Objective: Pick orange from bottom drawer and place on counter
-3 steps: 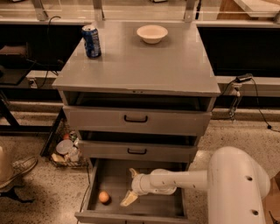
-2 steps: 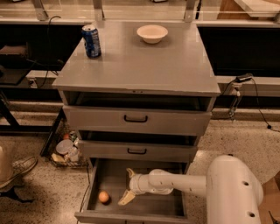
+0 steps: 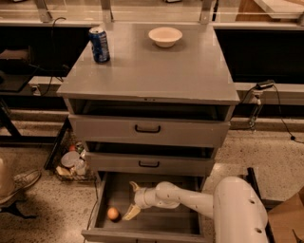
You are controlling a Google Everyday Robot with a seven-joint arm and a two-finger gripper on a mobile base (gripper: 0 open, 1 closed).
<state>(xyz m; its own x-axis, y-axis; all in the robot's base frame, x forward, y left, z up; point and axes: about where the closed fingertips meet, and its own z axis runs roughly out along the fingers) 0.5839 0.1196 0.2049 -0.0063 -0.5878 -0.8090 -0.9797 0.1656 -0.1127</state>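
Gripper: white arm's two-finger gripper (image 3: 132, 200) is inside the pulled-out drawer, left of centre. Pale fingers (image 3: 131, 212) spread wide, nothing btwn them, nothing held.
Orange: small round smooth orange (image 3: 112, 213) on drawer floor, front-left, just beside the lower fingertip. Contact: can't tell.
Bottom drawer: lowest, deepest grey metal bottom drawer (image 3: 96, 209) is pulled out toward cam. Arm reaches in from the right.
Upper drawers: two shallower grey drawers w/ black handles (image 3: 147, 128), a dark gap above each front.
Counter: flat, smooth grey rectangular counter (image 3: 156, 71) on top of cabinet. Upright blue soda can (image 3: 99, 44) at back-left, shallow white bowl (image 3: 165, 36) at back-centre, well apart.
Behind: long pale shelf w/ metal posts (image 3: 156, 14) runs along the back, dark space under it.
Floor: pale speckled terrazzo floor (image 3: 266, 152).
Room, right: black cable (image 3: 280, 114) trails beside cabinet. Brown cardboard box corner (image 3: 287, 220) at lower right.
Room, left: wire basket of clutter (image 3: 71, 161) against cabinet side. Worn shoe (image 3: 21, 182) at frame edge.
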